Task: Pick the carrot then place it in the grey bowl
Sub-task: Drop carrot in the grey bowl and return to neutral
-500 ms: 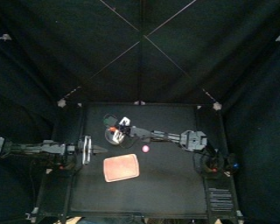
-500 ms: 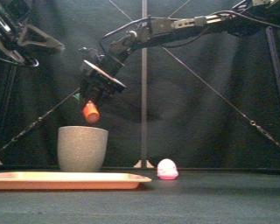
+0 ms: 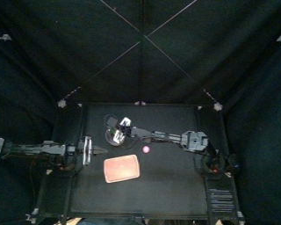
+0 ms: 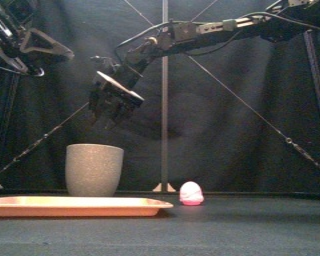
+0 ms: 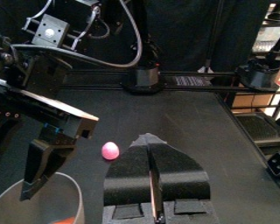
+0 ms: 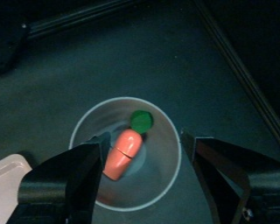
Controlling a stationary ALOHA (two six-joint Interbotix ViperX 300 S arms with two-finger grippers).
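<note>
The orange carrot point(image 6: 122, 154) with its green top lies inside the tall grey speckled cup point(image 4: 95, 168), which stands upright at the table's back left point(image 3: 113, 136). My right gripper point(image 4: 113, 107) hangs open a little above the cup's mouth, holding nothing; in the right wrist view its jaws point(image 6: 145, 145) straddle the cup's rim point(image 6: 166, 178). The front view shows no carrot, since the cup wall hides it. My left gripper point(image 5: 149, 140) rests shut and apart from the cup, at the table's left point(image 3: 94, 151).
A flat pink tray point(image 4: 76, 206) lies in front of the cup point(image 3: 120, 169). A small pink egg-shaped toy point(image 4: 191, 193) stands to the right of the tray point(image 3: 149, 153). The right arm stretches across the table's middle.
Half a second ago the right gripper held the carrot just above the cup. It has opened, and the carrot has dropped into the cup.
</note>
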